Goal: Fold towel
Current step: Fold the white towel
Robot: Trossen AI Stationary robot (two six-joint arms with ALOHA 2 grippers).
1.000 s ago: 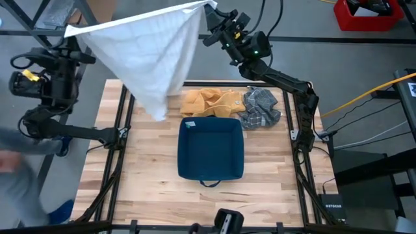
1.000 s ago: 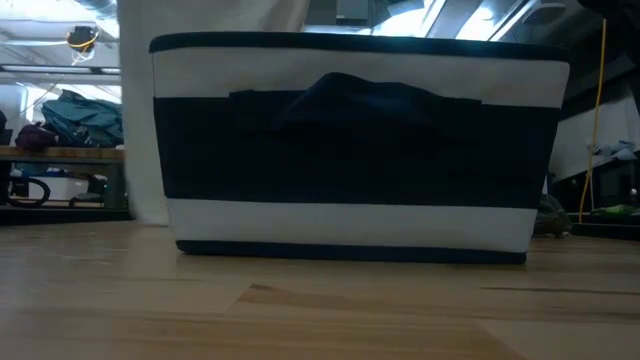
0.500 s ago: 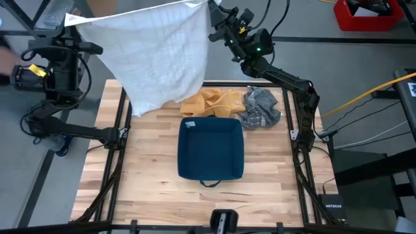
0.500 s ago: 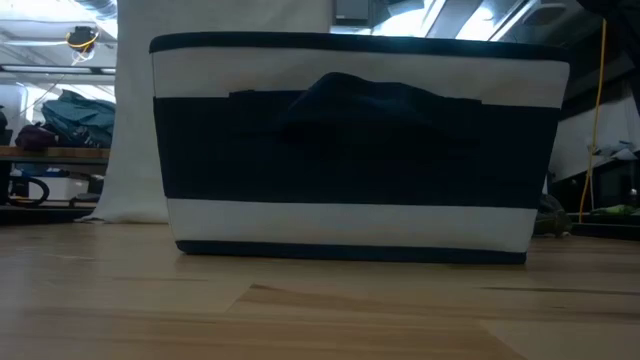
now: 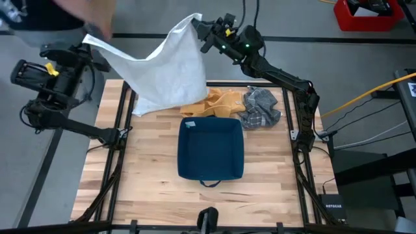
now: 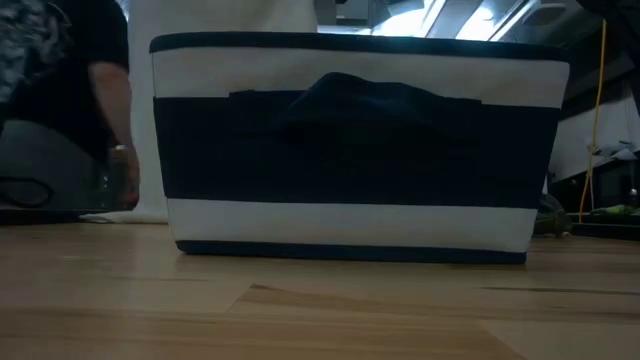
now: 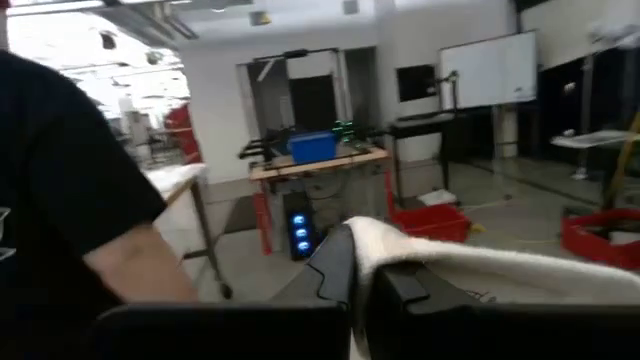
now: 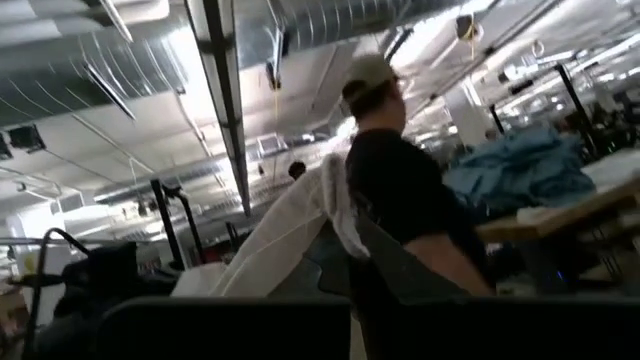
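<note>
1. Two corners of the white towel (image 5: 166, 71) are pinched up high, one by each arm: the left gripper (image 5: 86, 43) is clamped shut on the corner at the table's far left, the right gripper (image 5: 197, 24) is clamped shut on the corner at the far middle
2. Since a second ago the top edge has gone slack: it was stretched nearly taut between the two grippers, and now it dips between them, with the cloth bunched toward the right gripper
3. The towel's lower end has come down too; its bottom hem now drapes at the far left of the wooden table (image 5: 149, 188), partly over the yellow cloth (image 5: 224, 103)
4. My reading is that the spread-out stage is over and the towel is being lowered to lie flat, so no fold is made yet
5. A person (image 5: 58, 13) has come in at the far left, close behind the left arm, and shows in both wrist views
6. Well clear of the towel sit the dark blue bin (image 5: 210, 148) in the table's middle and a grey checked cloth (image 5: 261, 107) beside the yellow one
</note>
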